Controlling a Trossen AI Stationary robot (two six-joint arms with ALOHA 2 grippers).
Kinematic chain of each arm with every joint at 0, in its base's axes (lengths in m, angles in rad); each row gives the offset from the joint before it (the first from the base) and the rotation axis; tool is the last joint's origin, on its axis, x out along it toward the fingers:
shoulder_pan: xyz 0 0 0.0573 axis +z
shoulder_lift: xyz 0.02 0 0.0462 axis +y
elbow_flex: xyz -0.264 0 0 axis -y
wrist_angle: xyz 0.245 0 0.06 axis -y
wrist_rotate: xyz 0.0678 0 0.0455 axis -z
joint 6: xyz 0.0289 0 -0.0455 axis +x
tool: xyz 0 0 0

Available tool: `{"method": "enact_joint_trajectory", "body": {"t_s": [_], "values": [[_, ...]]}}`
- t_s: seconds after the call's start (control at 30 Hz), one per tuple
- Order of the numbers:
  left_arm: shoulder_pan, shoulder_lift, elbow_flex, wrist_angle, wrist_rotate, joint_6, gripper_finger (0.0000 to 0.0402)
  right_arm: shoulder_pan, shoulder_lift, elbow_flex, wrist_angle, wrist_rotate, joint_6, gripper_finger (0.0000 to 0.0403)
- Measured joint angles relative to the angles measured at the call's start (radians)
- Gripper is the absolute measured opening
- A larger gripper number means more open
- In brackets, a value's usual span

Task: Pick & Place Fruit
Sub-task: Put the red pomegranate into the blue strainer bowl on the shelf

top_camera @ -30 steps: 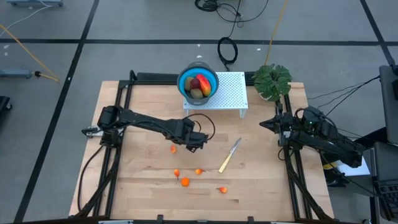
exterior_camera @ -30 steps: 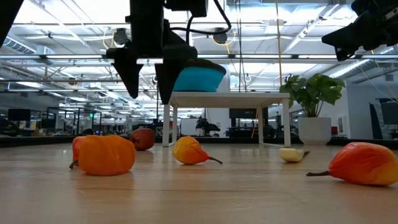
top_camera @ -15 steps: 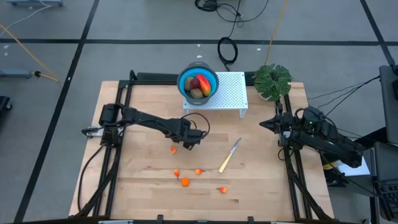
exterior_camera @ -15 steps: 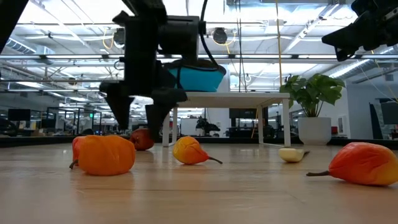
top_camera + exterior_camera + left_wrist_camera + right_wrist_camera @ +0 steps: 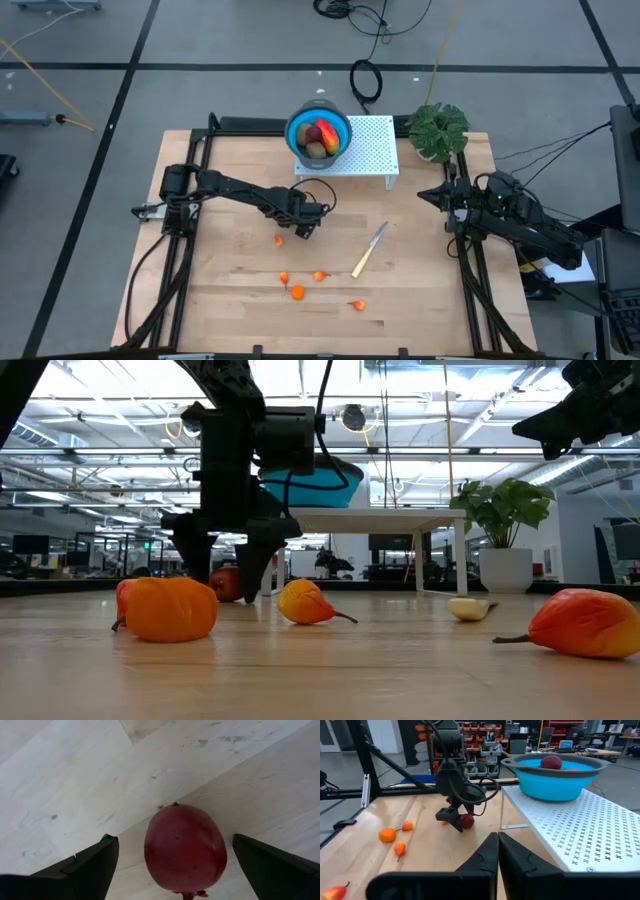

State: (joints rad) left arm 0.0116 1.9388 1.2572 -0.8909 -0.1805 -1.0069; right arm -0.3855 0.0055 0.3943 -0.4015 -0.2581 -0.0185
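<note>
Left fingers (image 5: 175,865) spread around a red fruit (image 5: 185,847) at frame centre.
Five orange fruits (image 5: 297,292), one knife (image 5: 368,250), bowl (image 5: 318,132), plant (image 5: 438,128); right fingers (image 5: 496,851) clenched.

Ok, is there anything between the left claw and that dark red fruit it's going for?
Nothing visible. The left claw is open and straddles the dark red fruit, one finger on each side with bare table in the gaps. The right claw waits shut at the table's right edge.

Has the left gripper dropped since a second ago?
Yes. The left gripper has come down beside the white perforated stand, jaws open around the dark red round fruit.
</note>
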Motion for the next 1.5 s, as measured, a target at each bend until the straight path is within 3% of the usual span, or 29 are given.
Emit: {"method": "enact_joint_trajectory", "body": {"t_s": [0.13, 0.5, 0.73, 0.87, 1.03, 1.17, 1.33, 1.5], "values": [[0.0, 0.0, -0.001, 0.023, -0.003, 0.011, 0.037, 0.0, 0.0, 0.0, -0.001, -0.001, 0.0, 0.0004], [0.0, 0.0, -0.002, 0.024, 0.007, 0.0, 0.024, 0.0, 0.0, 0.0, -0.007, -0.001, 0.0, 0.0004], [-0.007, -0.04, 0.046, -0.031, 0.166, 0.033, 0.0184, 0.0, 0.0, 0.0, -0.008, -0.002, 0.0, 0.0004], [-0.032, -0.114, 0.058, -0.005, 0.188, 0.077, 0.0182, 0.0, 0.0, 0.0, -0.008, -0.002, 0.0, 0.0004], [-0.077, -0.241, 0.06, 0.131, 0.174, 0.096, 0.0203, 0.0, 0.0, 0.0, -0.008, -0.005, 0.0, 0.0004], [-0.118, -0.333, 0.06, 0.31, 0.091, 0.127, 0.0198, 0.0, 0.0, 0.0, -0.007, -0.005, 0.0, 0.0004], [-0.171, -0.403, 0.06, 0.585, -0.011, 0.294, 0.018, 0.0, 0.0, 0.0, -0.008, -0.007, 0.0, 0.0004], [-0.205, -0.404, 0.061, 0.862, -0.003, 0.477, 0.0191, 0.0, 0.0, 0.0, -0.007, -0.008, 0.0, 0.0004]]}}
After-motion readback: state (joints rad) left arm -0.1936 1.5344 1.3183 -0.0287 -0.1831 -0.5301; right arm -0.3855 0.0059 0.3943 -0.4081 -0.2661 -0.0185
